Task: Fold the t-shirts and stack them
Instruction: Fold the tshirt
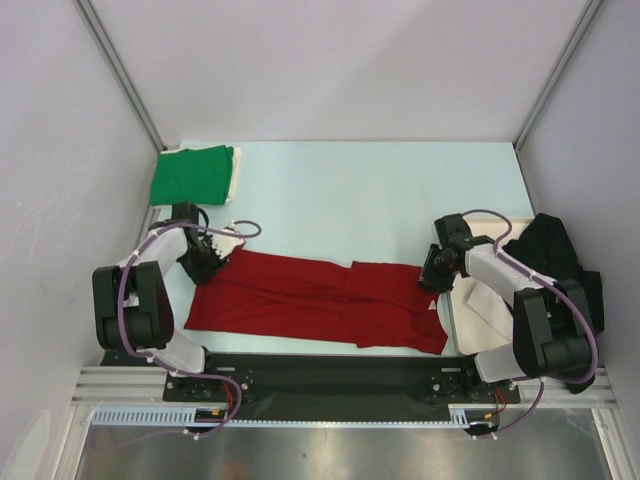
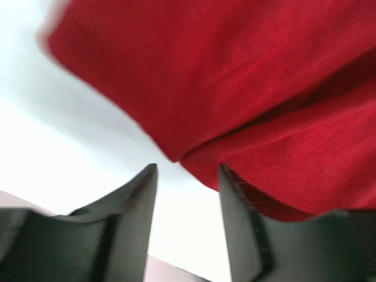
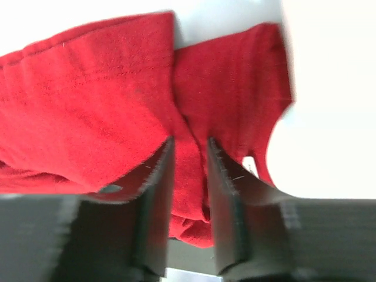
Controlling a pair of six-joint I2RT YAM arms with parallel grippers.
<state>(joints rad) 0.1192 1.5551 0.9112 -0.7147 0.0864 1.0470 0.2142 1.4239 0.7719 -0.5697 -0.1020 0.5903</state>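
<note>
The deep red t-shirt (image 1: pixel 320 300) lies flat across the near table as a long band folded lengthwise. Its neck and white label are at the right end. The bright green t-shirt (image 1: pixel 190 175) lies folded at the back left. My left gripper (image 1: pixel 207 262) is open at the red shirt's far left corner. In the left wrist view bare table shows between the jaws (image 2: pixel 188 176) and the red cloth (image 2: pixel 247 88) lies just beyond. My right gripper (image 1: pixel 437 272) hovers over the neck end with its jaws (image 3: pixel 189 144) a narrow gap apart. Red cloth (image 3: pixel 106 106) shows through that gap.
A black garment (image 1: pixel 555 255) lies heaped at the right edge. The cream board (image 1: pixel 480 310) lies under my right arm beside the red shirt's neck. A black strip (image 1: pixel 330 372) and a metal rail run along the near edge. White walls enclose the table.
</note>
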